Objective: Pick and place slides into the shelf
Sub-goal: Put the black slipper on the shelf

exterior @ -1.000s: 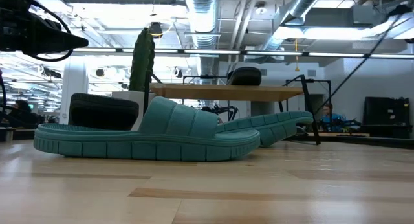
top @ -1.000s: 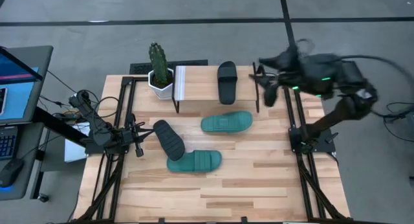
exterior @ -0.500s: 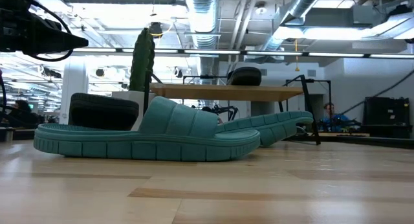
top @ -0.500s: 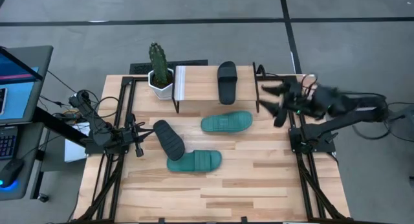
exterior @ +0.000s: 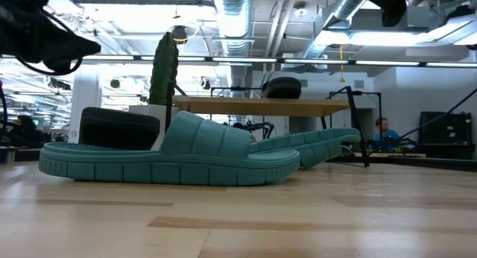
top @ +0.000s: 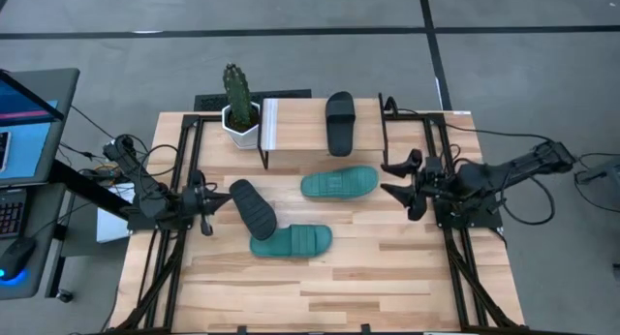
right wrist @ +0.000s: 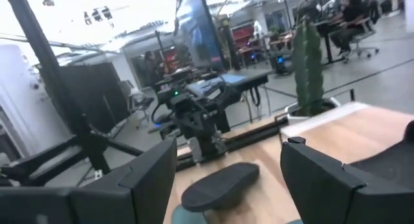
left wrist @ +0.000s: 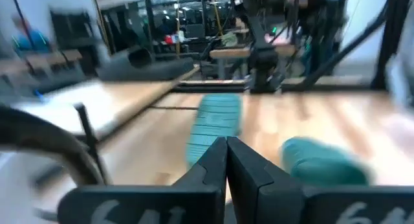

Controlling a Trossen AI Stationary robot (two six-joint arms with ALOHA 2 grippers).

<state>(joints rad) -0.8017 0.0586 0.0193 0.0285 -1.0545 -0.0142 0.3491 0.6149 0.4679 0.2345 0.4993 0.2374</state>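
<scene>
A: Starting at the left side, what is the left end effector (top: 205,211) doing?

B: It is hovering well above the left edge of the tabletop (top: 387,277), fingers pressed together and gripping nothing. Just beside it a black slide (top: 252,208) is lying at an angle, its end resting on a teal slide (top: 291,242) nearer the front.

A: And behind those?

B: A cactus (top: 235,88) in a white pot (top: 240,125) is standing at the back left, right next to the shelf (top: 270,123). The shelf is spanning the back of the tabletop, and the second black slide (top: 339,123) is lying on its top board, toward its right half.

A: Where is the other teal one?

B: The second teal slide (top: 338,183) is resting on the tabletop just in front of the shelf, near the middle, apart from the other pair.

A: And on the right?

B: The right end effector (top: 405,185) is hovering at the right side, near that teal slide but not touching it. Its fingers are spread wide and holding nothing.

A: Anything from the low camera?

B: The front teal slide is filling the foreground, with the shelf board showing behind it.
</scene>
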